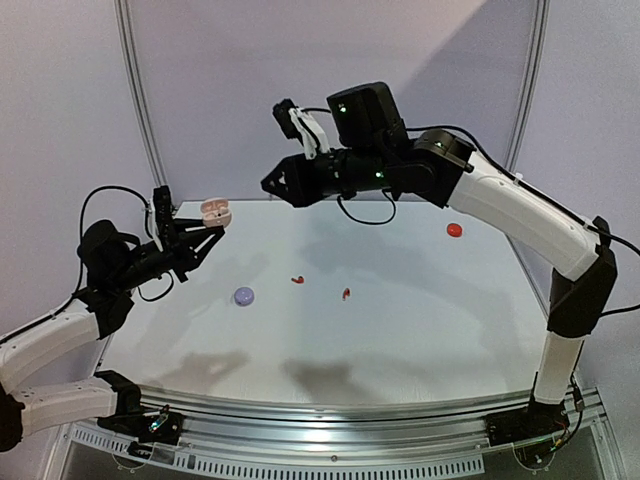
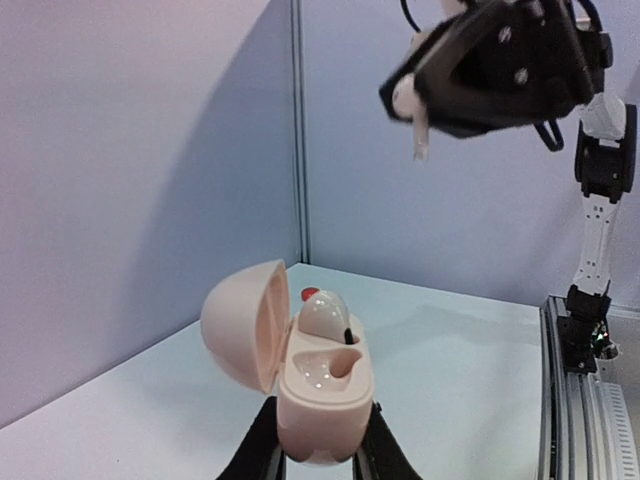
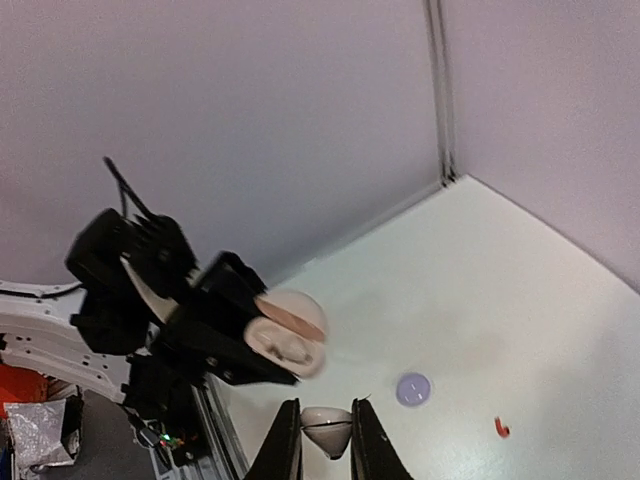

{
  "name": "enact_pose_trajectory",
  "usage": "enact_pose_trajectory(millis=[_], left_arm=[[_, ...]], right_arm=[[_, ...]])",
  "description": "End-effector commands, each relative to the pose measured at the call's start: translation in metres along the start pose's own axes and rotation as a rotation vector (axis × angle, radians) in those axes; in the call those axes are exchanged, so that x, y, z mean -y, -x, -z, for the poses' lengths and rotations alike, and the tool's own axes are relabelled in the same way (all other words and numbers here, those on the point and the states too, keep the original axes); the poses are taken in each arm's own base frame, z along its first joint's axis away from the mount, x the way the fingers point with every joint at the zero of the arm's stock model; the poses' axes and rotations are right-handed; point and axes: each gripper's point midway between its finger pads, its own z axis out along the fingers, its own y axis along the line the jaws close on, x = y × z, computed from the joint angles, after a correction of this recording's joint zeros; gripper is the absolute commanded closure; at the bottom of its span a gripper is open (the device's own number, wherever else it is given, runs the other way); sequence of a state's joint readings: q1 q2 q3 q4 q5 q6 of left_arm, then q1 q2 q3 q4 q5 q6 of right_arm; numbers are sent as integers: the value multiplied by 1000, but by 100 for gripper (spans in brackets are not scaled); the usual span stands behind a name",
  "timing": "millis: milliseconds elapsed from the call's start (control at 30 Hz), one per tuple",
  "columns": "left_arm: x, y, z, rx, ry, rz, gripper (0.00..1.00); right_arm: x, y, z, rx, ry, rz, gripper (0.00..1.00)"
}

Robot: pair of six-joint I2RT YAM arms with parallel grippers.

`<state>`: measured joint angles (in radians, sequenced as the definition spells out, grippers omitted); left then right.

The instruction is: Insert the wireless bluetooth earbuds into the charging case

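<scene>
Left gripper (image 2: 318, 455) clasps the open charging case (image 2: 320, 390) (one seated earbud (image 2: 322, 315) inside), while right gripper (image 3: 325, 412) pinches a white earbud (image 3: 327, 432).

No text, label, brand or number can be read anywhere.

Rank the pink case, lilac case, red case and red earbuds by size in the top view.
1. pink case, open and raised nearer the camera
2. lilac case
3. red case, farther back, so maybe equal
4. red earbuds, alike
</scene>
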<state>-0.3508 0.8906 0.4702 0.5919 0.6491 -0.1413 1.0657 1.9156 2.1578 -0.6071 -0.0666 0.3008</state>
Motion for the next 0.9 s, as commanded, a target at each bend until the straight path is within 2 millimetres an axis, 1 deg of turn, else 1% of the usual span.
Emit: enact_pose_trajectory(millis=[0, 33, 100, 167, 267, 367, 600, 867], left_arm=[[20, 24, -4, 75, -80, -111, 100], [23, 26, -4, 82, -89, -127, 100], [26, 28, -3, 90, -100, -159, 100], [28, 30, -3, 96, -103, -188, 100], [28, 33, -2, 105, -100, -212, 100], [31, 36, -2, 116, -113, -221, 100], [33, 32, -1, 100, -129, -211, 100], [33, 33, -2, 102, -132, -212, 100]], right_arm=[[-77, 45, 9, 222, 186, 243, 100], [-85, 47, 8, 228, 201, 281, 100], [-93, 43, 2, 212, 218, 315, 100], [-101, 32, -9, 187, 228, 360, 100], [-108, 19, -18, 166, 231, 429, 100], [-105, 9, -26, 136, 218, 452, 100], [-96, -5, -41, 97, 178, 473, 100], [-81, -17, -45, 42, 112, 494, 100]])
